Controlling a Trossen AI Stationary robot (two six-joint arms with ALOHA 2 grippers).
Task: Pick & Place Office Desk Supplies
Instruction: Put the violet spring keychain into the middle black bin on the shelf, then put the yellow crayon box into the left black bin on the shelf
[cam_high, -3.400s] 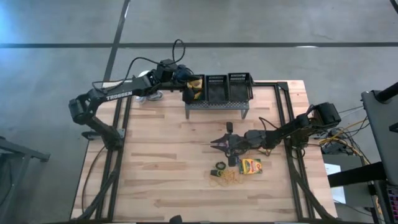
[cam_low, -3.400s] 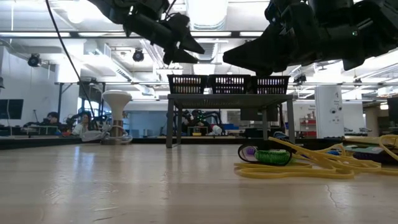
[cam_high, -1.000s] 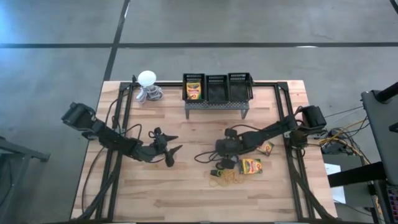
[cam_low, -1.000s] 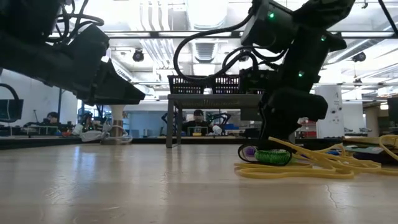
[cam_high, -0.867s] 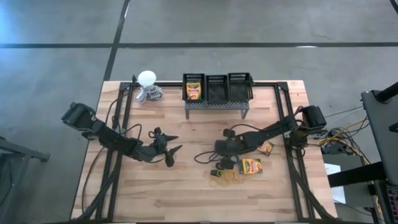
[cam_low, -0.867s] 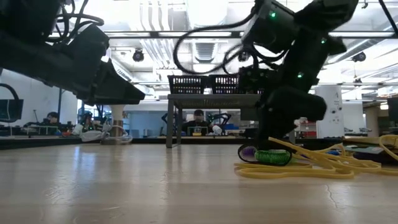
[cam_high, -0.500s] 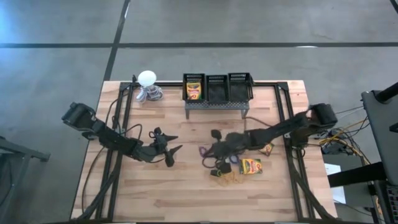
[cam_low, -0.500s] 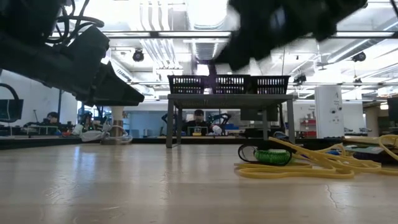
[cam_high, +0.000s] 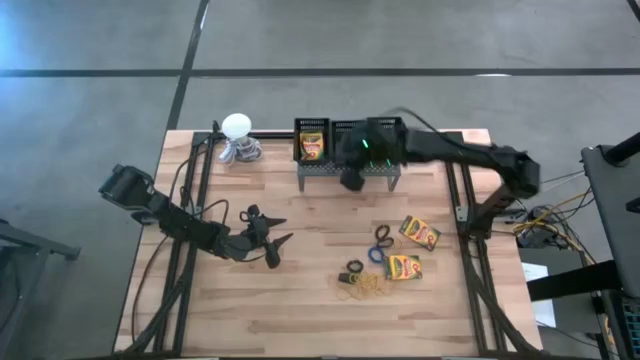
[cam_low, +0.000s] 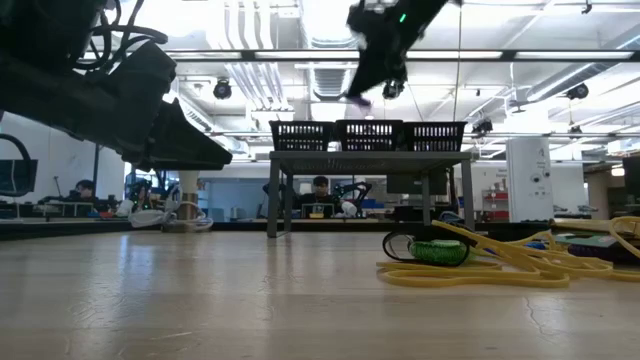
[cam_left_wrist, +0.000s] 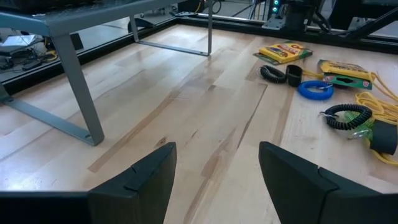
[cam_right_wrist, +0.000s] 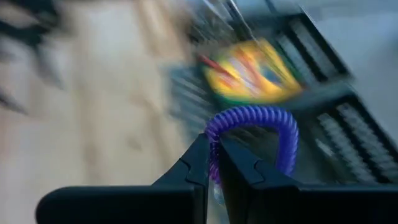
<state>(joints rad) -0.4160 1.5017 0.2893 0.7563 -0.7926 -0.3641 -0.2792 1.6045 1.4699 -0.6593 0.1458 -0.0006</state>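
Purple ring (cam_right_wrist: 252, 134) pinched in right hand (cam_right_wrist: 214, 163), visible in right wrist view and, barely, in low view; high view just shows the hand (cam_high: 352, 172) above the black tray (cam_high: 385, 125). Left hand (cam_high: 272, 240) spread wide, empty, over surface (cam_high: 300, 310).

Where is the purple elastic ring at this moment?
The right gripper pinches the purple ring, held above the black tray at the table's far edge, near the crayon box inside it.

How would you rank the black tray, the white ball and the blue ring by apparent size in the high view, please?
1. Black tray, by far the largest.
2. White ball.
3. Blue ring, clearly smaller than the ball, about half its width.
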